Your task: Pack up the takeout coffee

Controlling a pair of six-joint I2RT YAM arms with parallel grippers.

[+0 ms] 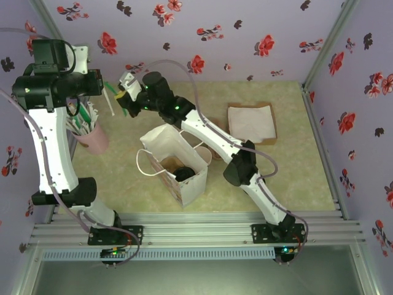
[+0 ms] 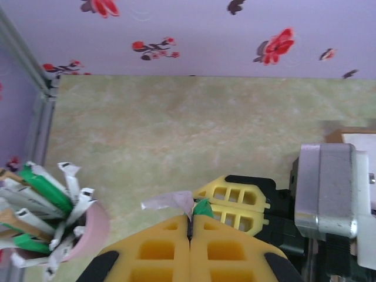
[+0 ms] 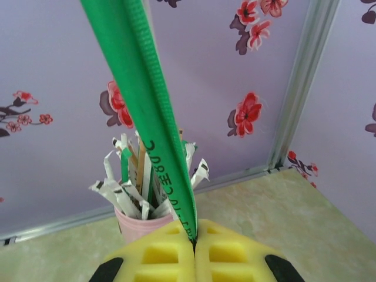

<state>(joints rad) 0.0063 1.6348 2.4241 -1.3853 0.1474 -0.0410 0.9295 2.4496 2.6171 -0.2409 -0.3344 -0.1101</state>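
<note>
From above, the table [image 1: 295,166] is pale green and cream, like stone. Purple walls [image 1: 245,24] with red flowers close it in on three sides. A metal rail [image 1: 196,222] runs along the near edge. A white bag [image 1: 187,187] stands open in the middle. The coffee [image 1: 184,174] sits down inside it, black lid up. A pink cup [image 1: 95,140] full of straws stands near the left wall. A brown tray [image 1: 272,123] with white paper lies at the back right. The right side of the table is bare, with lots of room. The left arm [image 1: 52,153] and right arm [image 1: 202,132] both reach to the back left, near the pink cup.

From the left wrist, the left hand [image 2: 189,226] is pinched tight on the tip of a green straw [image 2: 203,208]. A white paper scrap [image 2: 167,201] sticks out there. The right hand [image 2: 217,203] is just beside it. Bare table runs to the back wall.

From the right wrist, the right hand is squeezed tight on the straw, which goes up tall. The pink cup stands behind, by the wall
</note>
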